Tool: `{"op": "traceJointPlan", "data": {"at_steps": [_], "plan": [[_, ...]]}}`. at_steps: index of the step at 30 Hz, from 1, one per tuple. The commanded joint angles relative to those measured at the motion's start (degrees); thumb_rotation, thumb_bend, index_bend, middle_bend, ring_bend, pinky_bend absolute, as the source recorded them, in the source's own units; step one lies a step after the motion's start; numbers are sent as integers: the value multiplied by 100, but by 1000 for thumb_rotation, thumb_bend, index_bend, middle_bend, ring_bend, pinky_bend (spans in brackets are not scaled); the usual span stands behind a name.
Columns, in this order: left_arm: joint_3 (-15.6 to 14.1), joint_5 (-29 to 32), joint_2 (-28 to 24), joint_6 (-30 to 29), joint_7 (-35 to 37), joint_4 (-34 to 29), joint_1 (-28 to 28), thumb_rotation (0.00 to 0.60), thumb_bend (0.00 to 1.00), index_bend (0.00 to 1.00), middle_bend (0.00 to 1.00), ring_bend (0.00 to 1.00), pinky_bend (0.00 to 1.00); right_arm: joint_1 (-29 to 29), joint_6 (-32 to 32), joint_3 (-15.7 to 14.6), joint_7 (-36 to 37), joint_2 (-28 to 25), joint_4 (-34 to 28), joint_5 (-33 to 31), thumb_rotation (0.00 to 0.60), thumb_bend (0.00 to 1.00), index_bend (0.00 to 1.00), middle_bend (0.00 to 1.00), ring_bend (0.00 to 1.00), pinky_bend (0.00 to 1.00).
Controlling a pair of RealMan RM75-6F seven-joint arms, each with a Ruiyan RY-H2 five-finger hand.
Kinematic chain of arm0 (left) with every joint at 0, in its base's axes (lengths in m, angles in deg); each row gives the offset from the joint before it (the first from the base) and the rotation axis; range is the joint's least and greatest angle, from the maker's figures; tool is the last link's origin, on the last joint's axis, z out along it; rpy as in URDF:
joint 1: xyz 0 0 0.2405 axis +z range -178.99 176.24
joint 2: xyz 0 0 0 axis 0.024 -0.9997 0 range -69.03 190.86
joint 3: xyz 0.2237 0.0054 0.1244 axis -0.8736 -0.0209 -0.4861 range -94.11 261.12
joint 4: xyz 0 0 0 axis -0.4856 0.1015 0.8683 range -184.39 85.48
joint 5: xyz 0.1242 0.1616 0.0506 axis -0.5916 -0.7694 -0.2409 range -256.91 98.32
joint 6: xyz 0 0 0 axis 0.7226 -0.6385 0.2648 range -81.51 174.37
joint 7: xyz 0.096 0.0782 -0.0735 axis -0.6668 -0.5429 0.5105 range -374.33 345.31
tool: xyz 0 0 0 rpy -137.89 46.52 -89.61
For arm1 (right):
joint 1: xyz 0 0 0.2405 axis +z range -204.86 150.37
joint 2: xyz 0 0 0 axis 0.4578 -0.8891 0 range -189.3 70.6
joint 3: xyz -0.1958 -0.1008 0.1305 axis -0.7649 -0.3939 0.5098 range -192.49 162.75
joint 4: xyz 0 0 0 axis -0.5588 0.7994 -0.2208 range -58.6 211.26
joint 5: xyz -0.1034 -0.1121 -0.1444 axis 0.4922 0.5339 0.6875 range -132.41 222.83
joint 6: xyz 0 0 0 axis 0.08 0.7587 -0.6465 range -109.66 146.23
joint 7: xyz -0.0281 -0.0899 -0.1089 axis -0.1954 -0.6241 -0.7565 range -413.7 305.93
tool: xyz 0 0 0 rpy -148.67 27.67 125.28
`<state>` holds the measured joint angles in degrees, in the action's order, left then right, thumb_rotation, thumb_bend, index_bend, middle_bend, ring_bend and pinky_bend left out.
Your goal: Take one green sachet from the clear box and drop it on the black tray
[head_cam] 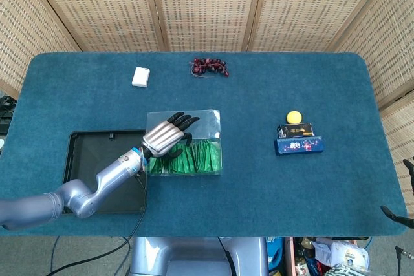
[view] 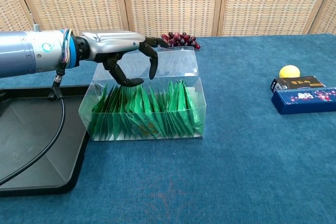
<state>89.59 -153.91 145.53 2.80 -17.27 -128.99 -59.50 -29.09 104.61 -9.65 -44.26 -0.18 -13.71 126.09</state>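
Note:
A clear box (head_cam: 185,144) (view: 149,103) stands mid-table, packed with upright green sachets (view: 144,109) (head_cam: 194,157). My left hand (head_cam: 166,136) (view: 123,50) hovers just above the box's left half, fingers spread and pointing mostly out over the lid, holding nothing. The black tray (head_cam: 90,159) (view: 31,145) lies to the left of the box, with nothing on it. My right hand (head_cam: 404,192) shows only as dark fingertips at the right edge of the head view.
A white block (head_cam: 141,77) and a bunch of dark red grapes (head_cam: 209,66) (view: 179,40) lie at the back. To the right are a yellow ball (head_cam: 294,116) (view: 289,71), a black box (view: 298,83) and a blue box (head_cam: 299,145) (view: 306,99). A black cable (view: 37,145) hangs from my left arm.

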Motion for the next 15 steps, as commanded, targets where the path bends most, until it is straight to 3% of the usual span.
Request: {"op": "traceJointPlan", "data": {"at_steps": [1, 15], "plan": [[18, 39, 69, 49, -47, 83, -13, 600, 446, 460, 0, 0, 0, 10, -24, 2, -1, 6, 9, -13, 600, 0, 0, 0, 0, 0], [158, 167, 289, 199, -94, 377, -84, 600, 446, 460, 0, 0, 0, 27, -79, 20, -2, 18, 44, -75, 600, 0, 0, 0, 0, 0]]}}
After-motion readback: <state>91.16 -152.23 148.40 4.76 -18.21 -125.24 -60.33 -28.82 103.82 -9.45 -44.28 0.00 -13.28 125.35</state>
